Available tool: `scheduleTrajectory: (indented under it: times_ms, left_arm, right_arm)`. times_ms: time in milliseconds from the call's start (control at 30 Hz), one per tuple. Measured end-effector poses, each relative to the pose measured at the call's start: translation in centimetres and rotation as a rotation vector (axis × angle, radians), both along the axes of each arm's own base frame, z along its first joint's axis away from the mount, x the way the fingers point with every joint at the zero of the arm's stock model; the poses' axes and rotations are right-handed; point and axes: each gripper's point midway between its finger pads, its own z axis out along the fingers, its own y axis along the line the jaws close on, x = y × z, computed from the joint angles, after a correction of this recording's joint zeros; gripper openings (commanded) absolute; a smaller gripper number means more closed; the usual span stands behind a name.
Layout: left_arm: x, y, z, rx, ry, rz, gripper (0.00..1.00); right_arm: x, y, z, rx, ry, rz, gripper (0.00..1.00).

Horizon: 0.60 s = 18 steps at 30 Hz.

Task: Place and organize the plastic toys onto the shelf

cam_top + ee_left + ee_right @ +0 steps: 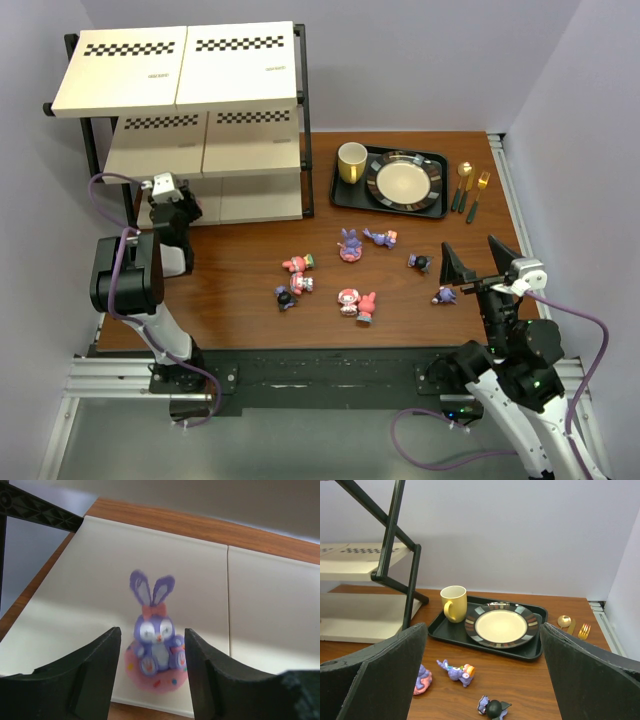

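Plastic toys (348, 300) are in 2 places. 1 purple bunny (156, 645) on a pink round base stands upright on the lowest cream board of the shelf (250, 150), near its front edge. 9 more are scattered on the wooden table (240, 290) between the arms, some upright, some tipped over. Left gripper (152, 635) sits right at that bunny, fingers (95, 675) parted on either side of it. A sliver of board shows beside the left one, so nothing is clamped. Over on the right, the right gripper (462, 275) hovers above the table close to a small purple figurine (444, 295), its fingers spread wide and empty. Behind the scatter, a black tray (345, 190) carries a striped plate (404, 181) and a yellow mug (351, 161), with gold cutlery (470, 185) just to its right.
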Motion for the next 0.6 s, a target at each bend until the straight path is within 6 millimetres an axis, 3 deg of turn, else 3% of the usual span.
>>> scheduleTrajectory:
  times_ms: [300, 600]
  left_arm:
    - [0.0, 0.0, 0.0, -0.023, 0.004, 0.008, 0.58]
    - [-1.2, 0.6, 0.8, -0.122, 0.015, 0.095, 0.59]
  right_arm:
    - [0.0, 0.0, 0.0, -0.001, 0.001, 0.000, 0.99]
    - [0.0, 0.0, -0.1, -0.002, 0.003, 0.000, 0.99]
